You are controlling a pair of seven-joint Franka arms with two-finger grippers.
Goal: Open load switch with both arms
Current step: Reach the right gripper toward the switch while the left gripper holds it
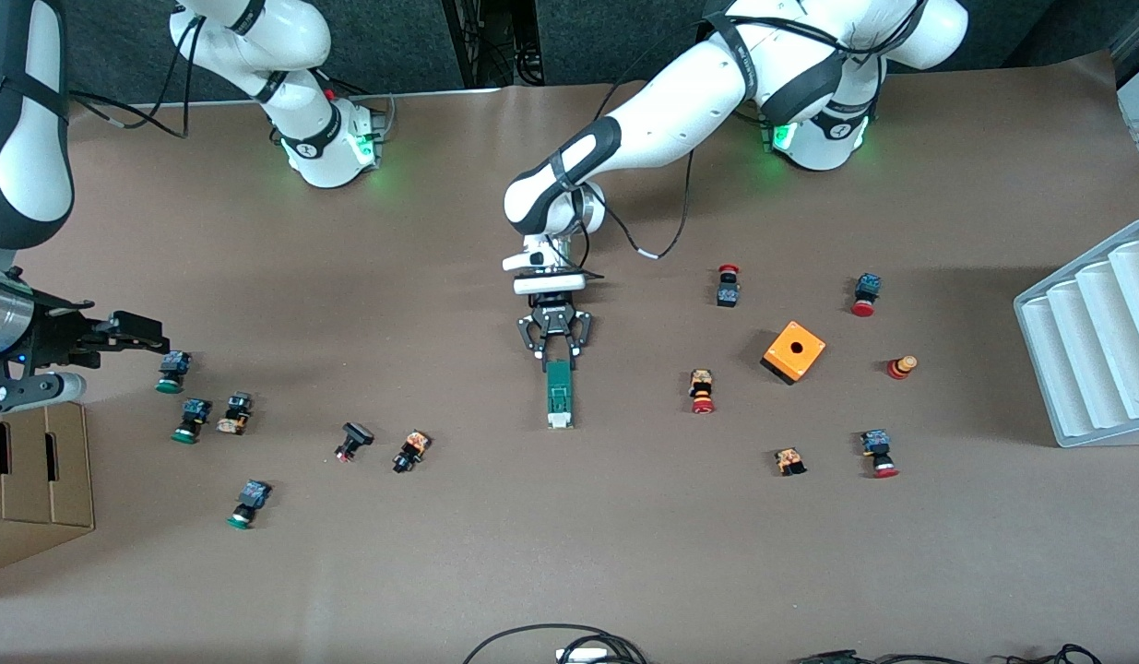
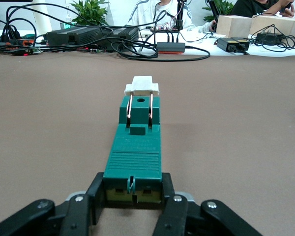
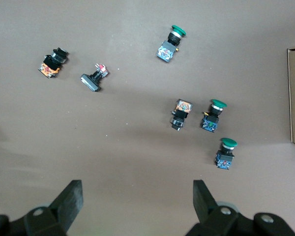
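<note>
At mid-tabletop (image 1: 569, 553), the left gripper (image 1: 557, 355) clamps the load switch (image 1: 559, 395)
Its long axis runs toward the front camera, white slider (image 2: 142, 86) free; the right gripper (image 3: 137, 199) waits wide open, empty, over green buttons (image 3: 216, 114)

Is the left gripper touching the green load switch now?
Touching. In the left wrist view, the left gripper has both fingers pressed against the sides of the load switch, with no gap.

Brown paper covers the desk (image 1: 624, 553). A white ridged tray (image 1: 1095, 341) sits at three o'clock, a cardboard box (image 1: 34, 480) at eight; potted plants (image 2: 91, 11) and cables (image 2: 137, 46) crowd the room's edge.
</note>
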